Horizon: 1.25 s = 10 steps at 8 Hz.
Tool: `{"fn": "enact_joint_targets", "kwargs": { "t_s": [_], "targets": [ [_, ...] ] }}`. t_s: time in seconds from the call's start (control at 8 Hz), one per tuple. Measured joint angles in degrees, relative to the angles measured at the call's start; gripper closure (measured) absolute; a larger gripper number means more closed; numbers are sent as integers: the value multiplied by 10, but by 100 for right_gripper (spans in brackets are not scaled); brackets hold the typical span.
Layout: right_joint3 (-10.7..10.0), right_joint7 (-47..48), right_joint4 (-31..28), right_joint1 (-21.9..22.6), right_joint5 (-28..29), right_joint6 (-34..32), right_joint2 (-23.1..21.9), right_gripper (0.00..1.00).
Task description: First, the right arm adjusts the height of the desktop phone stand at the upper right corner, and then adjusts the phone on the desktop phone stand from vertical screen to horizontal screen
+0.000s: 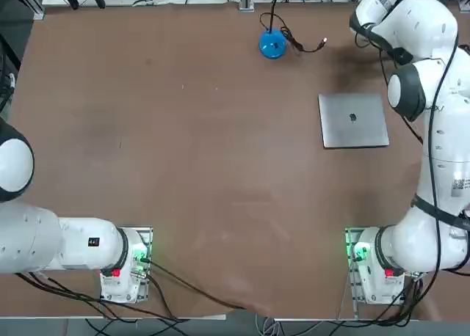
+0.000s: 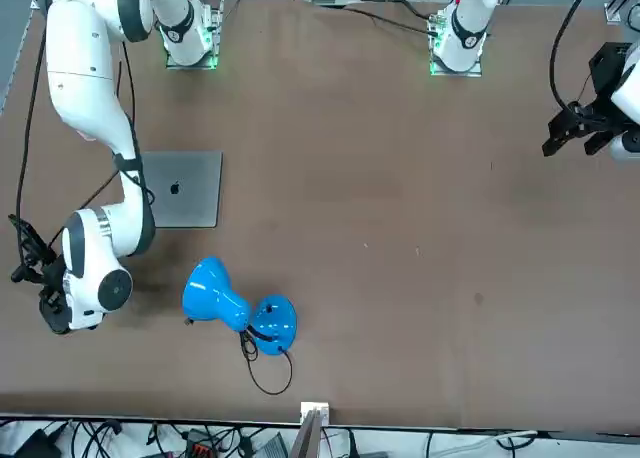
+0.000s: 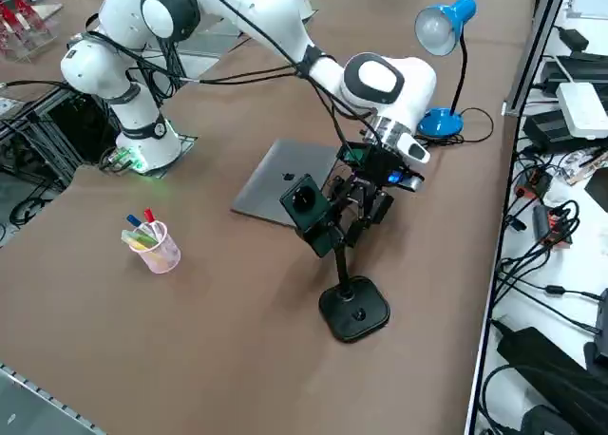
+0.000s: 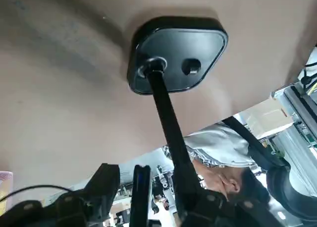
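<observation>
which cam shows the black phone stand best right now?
Right side view: the whole phone stand shows, base, pole and clamp head, with the right gripper at its top. The wrist view shows only its base and pole from close up. Top and front views don't show it; the right arm covers that corner.

No words or numbers are reading clearly anywhere. A dark logo is showing on the lid of the silver laptop (image 1: 353, 120), right of centre in the top view, and a small black label (image 1: 93, 241) is sitting on the lower-left arm, its marking illegible.
</observation>
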Motion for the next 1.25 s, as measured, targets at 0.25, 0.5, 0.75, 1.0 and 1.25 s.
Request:
{"fn": "enact_joint_targets", "kwargs": {
  "t_s": [0.25,0.5,0.75,1.0,1.25],
  "targets": [
    [0,-2,0,0,0,-5,1,34],
    [0,-3,-1,0,-1,-6,4,36],
    [0,-3,-3,0,-3,-10,5,36],
    [-1,-3,-8,0,-11,-19,5,36],
    [-1,-3,-9,0,-26,-28,6,36]
  ]
}}
